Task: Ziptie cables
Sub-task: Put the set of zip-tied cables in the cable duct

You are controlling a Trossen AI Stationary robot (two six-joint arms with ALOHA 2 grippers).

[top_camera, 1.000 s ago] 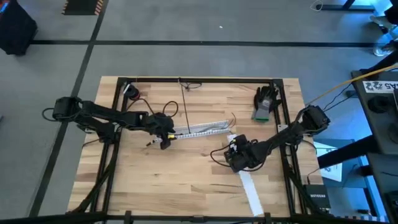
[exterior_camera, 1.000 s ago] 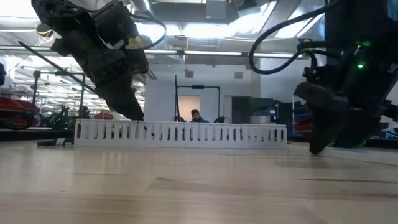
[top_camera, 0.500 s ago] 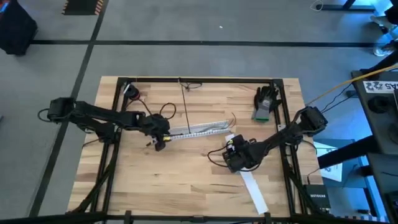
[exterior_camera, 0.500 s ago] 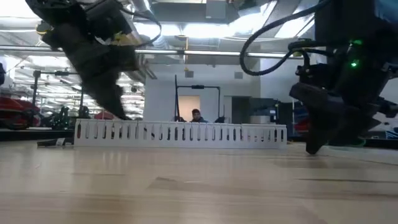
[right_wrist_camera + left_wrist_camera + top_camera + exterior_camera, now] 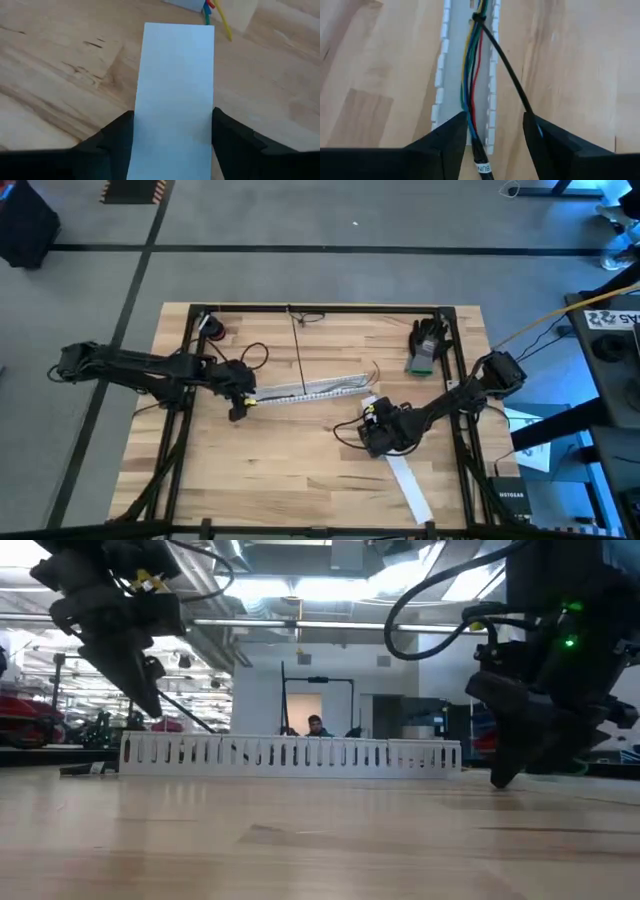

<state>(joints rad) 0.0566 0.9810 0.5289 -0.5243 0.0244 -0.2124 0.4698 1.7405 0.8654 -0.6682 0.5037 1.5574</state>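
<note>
Wooden table seen from the high view: a white slotted cable duct lies near the table's middle, its long axis running across the table with a slight tilt. The left gripper sits at the duct's left end. The right gripper sits over a white strip towards the table's right front. A green-and-black object lies near the right rear corner.

Low view: the duct shows side-on, slots upright. The left gripper hangs above its end; the right gripper reaches down to the tabletop. A person shows far behind.

Left wrist view: the cables, yellow, green, blue, red and dark, lie lengthwise inside the duct, bound by a black tie whose tail angles out over the wood. Fingers spread, straddling the duct's end, holding nothing. A white label on the bundle reads partly "BUN".

Right wrist view: fingers closed on either side of the white strip. Cable ends show beyond the strip.
</note>
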